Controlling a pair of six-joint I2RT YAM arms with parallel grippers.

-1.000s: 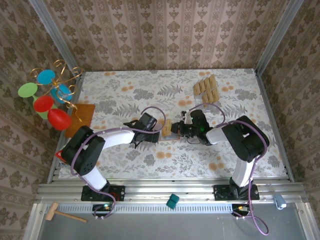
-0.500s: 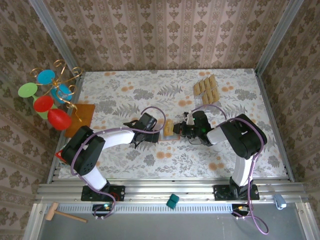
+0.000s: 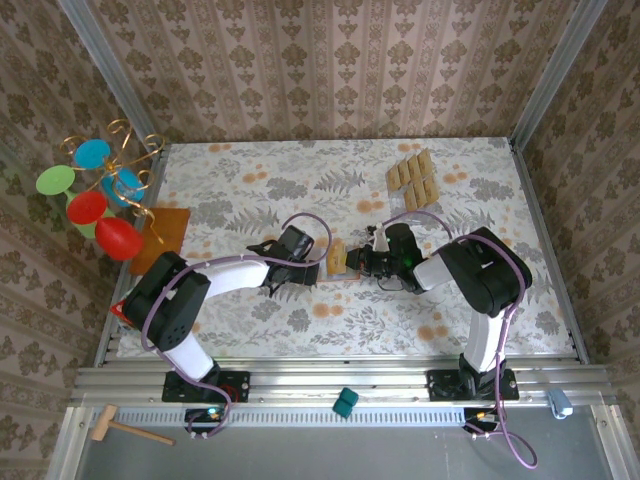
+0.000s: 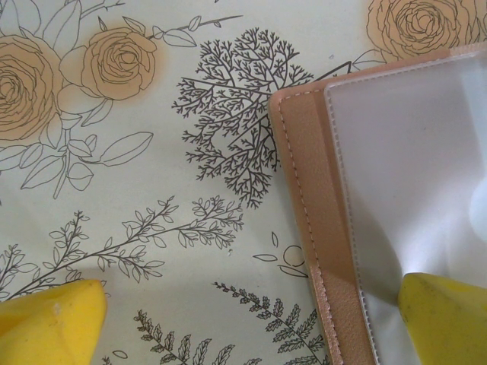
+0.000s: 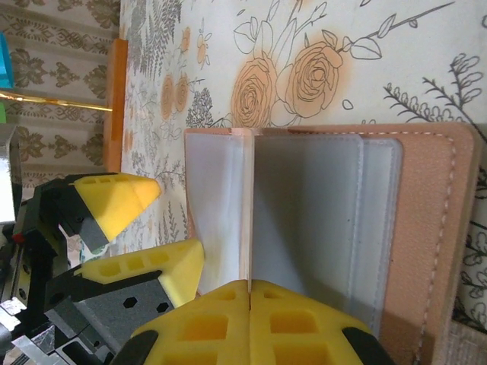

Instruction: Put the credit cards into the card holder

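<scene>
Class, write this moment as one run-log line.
left hand open, touching card holder | right hand shut on credit card

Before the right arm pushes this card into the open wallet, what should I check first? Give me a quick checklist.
1. Grip: right gripper shut on the credit card: ok.
2. Target: card holder open, grey pockets exposed: ok.
3. Bracing: left gripper open, one finger on the holder's clear window: ok.
4. Alignment: card edge lined up with a pocket slot: cannot tell.
5. Supply: spare cards lying apart at the far right: ok.
</scene>
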